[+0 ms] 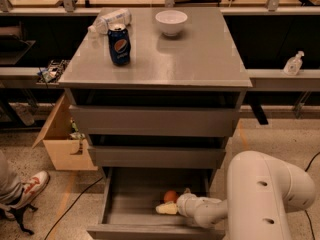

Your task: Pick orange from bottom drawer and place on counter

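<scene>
The bottom drawer is pulled open at the foot of the grey cabinet. The orange lies on the drawer floor, right of the middle and about midway between front and back. My gripper reaches into the drawer from the right, low over the floor, with its pale tip just in front of the orange and very close to it. I cannot tell if it touches the fruit. The counter is the glossy grey cabinet top above.
A Pepsi can, a white bowl and a lying plastic bottle are on the counter. The two upper drawers are slightly open. A cardboard box and a person's shoe are at the left. My white arm fills the lower right.
</scene>
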{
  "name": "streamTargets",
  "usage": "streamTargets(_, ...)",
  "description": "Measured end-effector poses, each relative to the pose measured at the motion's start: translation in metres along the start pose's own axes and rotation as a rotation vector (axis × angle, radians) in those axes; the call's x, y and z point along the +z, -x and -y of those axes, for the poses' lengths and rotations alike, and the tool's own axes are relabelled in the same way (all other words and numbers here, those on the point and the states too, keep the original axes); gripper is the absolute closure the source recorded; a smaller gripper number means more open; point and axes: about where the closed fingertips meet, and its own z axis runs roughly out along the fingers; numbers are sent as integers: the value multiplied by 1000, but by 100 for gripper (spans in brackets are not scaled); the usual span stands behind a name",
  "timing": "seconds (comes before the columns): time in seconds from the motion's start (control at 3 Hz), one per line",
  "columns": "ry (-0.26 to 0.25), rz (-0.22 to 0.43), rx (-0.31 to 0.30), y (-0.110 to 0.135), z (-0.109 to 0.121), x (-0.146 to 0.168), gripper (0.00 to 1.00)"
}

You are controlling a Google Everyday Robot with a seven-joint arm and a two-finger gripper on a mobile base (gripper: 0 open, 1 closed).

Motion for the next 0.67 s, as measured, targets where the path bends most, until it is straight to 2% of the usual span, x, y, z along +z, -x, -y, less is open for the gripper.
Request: streamTargets(0.67, -2, -26, 12, -17, 0, 34, 0)
